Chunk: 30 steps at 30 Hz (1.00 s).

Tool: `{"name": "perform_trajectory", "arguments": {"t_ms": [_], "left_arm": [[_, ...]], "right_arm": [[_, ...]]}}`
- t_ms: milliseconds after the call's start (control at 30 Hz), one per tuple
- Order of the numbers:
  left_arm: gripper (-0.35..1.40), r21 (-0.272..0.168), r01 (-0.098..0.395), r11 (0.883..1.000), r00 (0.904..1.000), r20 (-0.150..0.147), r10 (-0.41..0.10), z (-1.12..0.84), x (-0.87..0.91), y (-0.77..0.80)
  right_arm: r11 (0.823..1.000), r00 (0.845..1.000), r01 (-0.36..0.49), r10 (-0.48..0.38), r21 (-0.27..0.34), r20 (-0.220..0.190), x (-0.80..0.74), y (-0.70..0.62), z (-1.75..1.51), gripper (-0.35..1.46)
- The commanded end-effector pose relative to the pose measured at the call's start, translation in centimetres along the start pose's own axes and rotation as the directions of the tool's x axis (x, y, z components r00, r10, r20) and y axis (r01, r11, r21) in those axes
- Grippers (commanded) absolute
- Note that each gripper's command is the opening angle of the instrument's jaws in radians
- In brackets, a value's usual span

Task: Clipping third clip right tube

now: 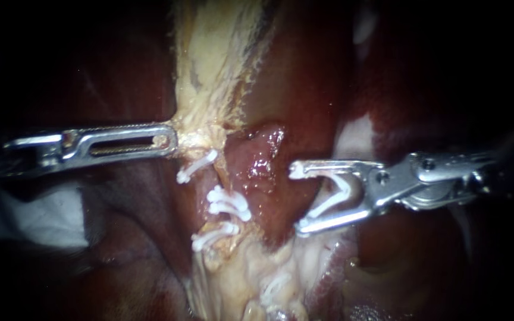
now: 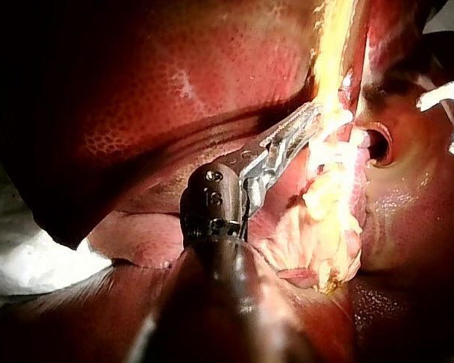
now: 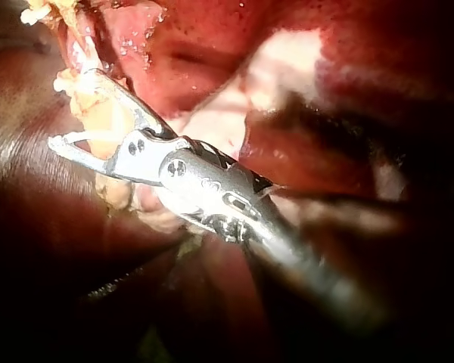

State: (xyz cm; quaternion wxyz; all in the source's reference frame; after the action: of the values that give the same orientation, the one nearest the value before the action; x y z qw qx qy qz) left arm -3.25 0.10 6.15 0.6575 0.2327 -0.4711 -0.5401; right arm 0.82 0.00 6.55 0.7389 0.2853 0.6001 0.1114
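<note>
My left instrument [image 1: 171,139] comes in from the left, its jaws shut on the yellowish tissue strand [image 1: 209,71] that runs down the middle. Below that grip, three white clips [image 1: 227,202] sit across the strand and the tubes. A pinkish-red tube [image 1: 263,163] lies just right of them. My right instrument [image 1: 296,199] stands to the right of this tube with its jaws wide apart, and a white clip [image 1: 334,196] is held between them. No tissue lies between those jaws. In the left wrist view the left instrument [image 2: 314,113] grips the yellow strand [image 2: 329,174]. In the right wrist view the right instrument [image 3: 74,107] reaches toward yellowish tissue [image 3: 106,125].
Dark red liver [image 1: 304,71] surrounds the field. Pale fatty tissue [image 1: 251,279] spreads below the clips and carries another white clip [image 1: 275,288]. White gauze [image 1: 37,217] lies at the lower left and shows beside the left instrument's shaft [image 2: 30,265].
</note>
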Motion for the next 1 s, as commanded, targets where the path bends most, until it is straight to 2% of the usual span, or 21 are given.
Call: {"name": "perform_trajectory", "arguments": {"t_ms": [33,300,500,833,1000], "left_arm": [[-0.35,0.002,0.0,1.0,1.0,0.004,0.0,-0.02,0.0,-0.02],[-0.35,-0.001,0.002,1.0,1.0,0.009,-0.002,-0.07,0.02,-0.17],[-0.35,-0.003,0.003,1.0,0.9999,0.013,-0.003,-0.09,0.04,-0.25],[-0.35,0.002,0.003,1.0,0.9999,0.01,-0.003,-0.11,0.05,-0.32],[-0.35,0.002,0.003,1.0,0.9999,0.01,-0.003,-0.11,0.05,-0.33]], "right_arm": [[1.0,1.0,-0.009,0.009,0.002,0.001,-0.03,0.03,0.05,0.6],[1.0,0.999,-0.028,0.028,0.008,0.019,-0.14,0.34,0.53,0.6],[0.999,0.999,-0.038,0.037,0.017,0.027,-0.14,0.48,0.87,0.6],[0.999,0.999,-0.04,0.04,0.028,0.029,-0.17,0.55,1.08,0.6],[0.997,0.998,-0.05,0.049,0.052,0.029,-0.18,0.56,1.13,0.59]]}}
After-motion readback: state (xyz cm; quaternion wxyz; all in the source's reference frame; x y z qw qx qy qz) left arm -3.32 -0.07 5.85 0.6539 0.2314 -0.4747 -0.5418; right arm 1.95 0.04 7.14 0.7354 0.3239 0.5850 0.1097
